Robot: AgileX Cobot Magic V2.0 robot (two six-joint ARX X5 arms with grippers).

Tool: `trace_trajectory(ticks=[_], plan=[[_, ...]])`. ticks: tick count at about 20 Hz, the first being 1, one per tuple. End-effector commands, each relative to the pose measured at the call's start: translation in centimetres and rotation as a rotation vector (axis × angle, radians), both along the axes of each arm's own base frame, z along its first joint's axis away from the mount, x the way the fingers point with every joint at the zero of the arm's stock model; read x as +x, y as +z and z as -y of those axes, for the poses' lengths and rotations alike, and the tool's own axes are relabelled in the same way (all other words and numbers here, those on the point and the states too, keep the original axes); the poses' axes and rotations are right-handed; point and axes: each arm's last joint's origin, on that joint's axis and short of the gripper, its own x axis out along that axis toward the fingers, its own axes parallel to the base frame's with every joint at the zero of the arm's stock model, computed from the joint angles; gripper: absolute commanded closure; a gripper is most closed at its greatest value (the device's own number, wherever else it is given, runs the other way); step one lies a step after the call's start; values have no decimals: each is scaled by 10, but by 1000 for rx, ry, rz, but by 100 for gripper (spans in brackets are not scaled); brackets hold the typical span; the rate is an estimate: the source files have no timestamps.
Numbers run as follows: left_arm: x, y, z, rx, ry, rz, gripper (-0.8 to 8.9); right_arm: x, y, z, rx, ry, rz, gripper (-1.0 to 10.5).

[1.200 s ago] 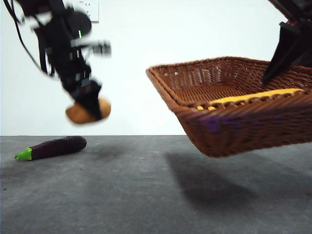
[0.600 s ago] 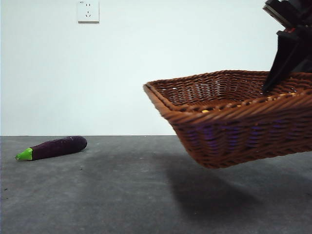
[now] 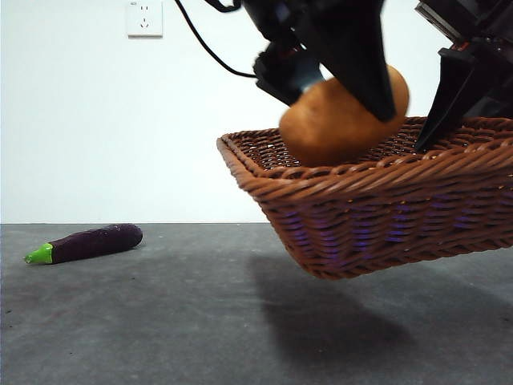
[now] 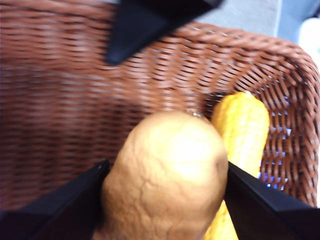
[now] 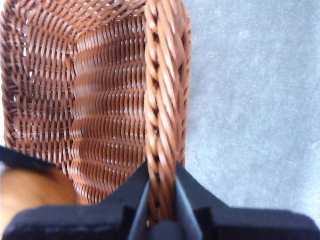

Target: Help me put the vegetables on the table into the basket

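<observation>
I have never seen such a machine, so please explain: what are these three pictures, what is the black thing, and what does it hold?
It is a robot with two arms; the black parts are its grippers. One picture looks level across the table; the other two come from cameras on the wrists. The left gripper holds a potato over the basket, where a corn cob already lies. The right gripper pinches the basket's rim and holds the basket in the air. An eggplant lies on the table.
</observation>
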Motion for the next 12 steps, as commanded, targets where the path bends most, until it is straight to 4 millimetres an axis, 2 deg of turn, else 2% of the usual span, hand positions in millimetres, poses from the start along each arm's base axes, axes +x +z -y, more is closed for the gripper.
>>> trace_trajectory(ticks=[1, 5, 6, 8, 9, 12], plan=[[5, -14, 6, 19, 15, -27, 819, 2, 3, -1, 15, 3, 15, 959], [7, -18, 9, 8, 55, -51, 797, 2, 3, -1, 14, 4, 16, 959], [7, -18, 9, 11, 57, -50, 702, 2, 3, -1, 14, 5, 16, 959], [7, -19, 8, 18, 59, -54, 432, 2, 3, -1, 14, 5, 16, 959], [7, -19, 8, 21, 60, -56, 405, 2, 3, -1, 14, 5, 16, 959], [7, -19, 8, 24, 65, -62, 405, 2, 3, -1, 11, 10, 19, 959]])
